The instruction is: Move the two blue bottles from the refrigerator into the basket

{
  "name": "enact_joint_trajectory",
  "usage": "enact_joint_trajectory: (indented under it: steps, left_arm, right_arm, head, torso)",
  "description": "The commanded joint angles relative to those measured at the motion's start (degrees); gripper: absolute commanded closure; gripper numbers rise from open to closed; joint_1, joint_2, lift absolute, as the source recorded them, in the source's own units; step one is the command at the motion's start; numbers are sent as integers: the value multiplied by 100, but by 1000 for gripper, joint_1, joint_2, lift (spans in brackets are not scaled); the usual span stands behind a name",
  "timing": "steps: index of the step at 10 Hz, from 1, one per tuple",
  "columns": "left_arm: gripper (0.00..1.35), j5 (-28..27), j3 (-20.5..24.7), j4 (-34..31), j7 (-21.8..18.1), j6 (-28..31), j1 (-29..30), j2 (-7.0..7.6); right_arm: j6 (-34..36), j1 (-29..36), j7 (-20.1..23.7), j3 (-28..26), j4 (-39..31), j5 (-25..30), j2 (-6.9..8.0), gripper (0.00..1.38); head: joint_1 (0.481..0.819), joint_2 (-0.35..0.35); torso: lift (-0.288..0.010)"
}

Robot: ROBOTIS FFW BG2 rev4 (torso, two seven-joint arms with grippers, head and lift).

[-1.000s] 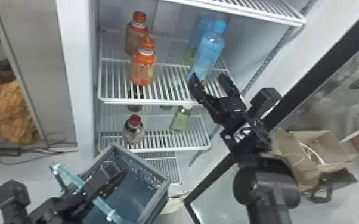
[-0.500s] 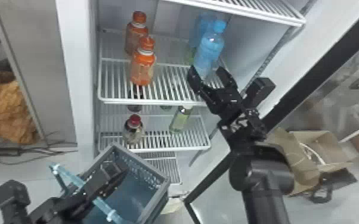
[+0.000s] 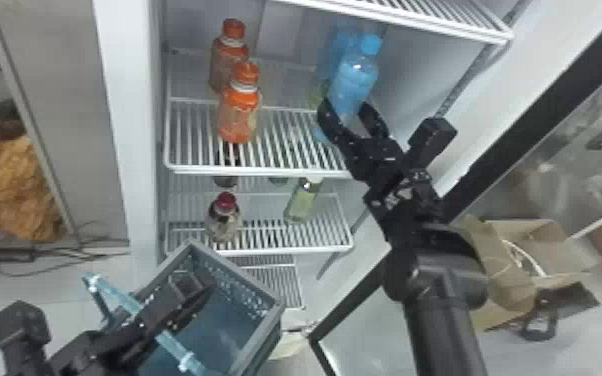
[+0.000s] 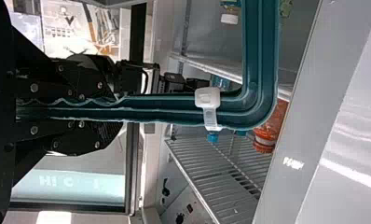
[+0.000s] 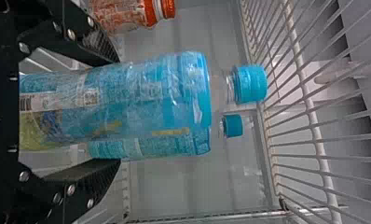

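Right gripper [image 3: 346, 107] is the near one, fingers open either side of the front blue bottle [image 3: 355, 80], which stands upright on the shelf [image 3: 265, 171]. Looks like it just needs to squeeze sideways. Second blue bottle [image 3: 334, 55] is right behind, so maybe a nudge risk. Left gripper [image 4: 122, 109] is clamped on the basket handle [image 4: 174, 112].
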Motion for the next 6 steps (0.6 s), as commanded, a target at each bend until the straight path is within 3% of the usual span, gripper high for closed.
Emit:
enact_joint_trajectory:
  steps: [1, 3, 6]
  left_arm:
    - [1202, 0, -3, 0, 0, 6, 3, 0]
    - [1202, -11, -3, 0, 0, 6, 3, 9]
    - [1202, -11, -3, 0, 0, 6, 3, 9]
  right_arm:
    - [14, -8, -1, 0, 78, -116, -5, 914]
    - [42, 48, -1, 0, -35, -82, -5, 1276]
    - [0, 259, -1, 34, -358, -93, -5, 1273]
  head:
    - [695, -350]
    - [695, -350]
    - [695, -350]
  torso:
    - [0]
    - [0]
    - [0]
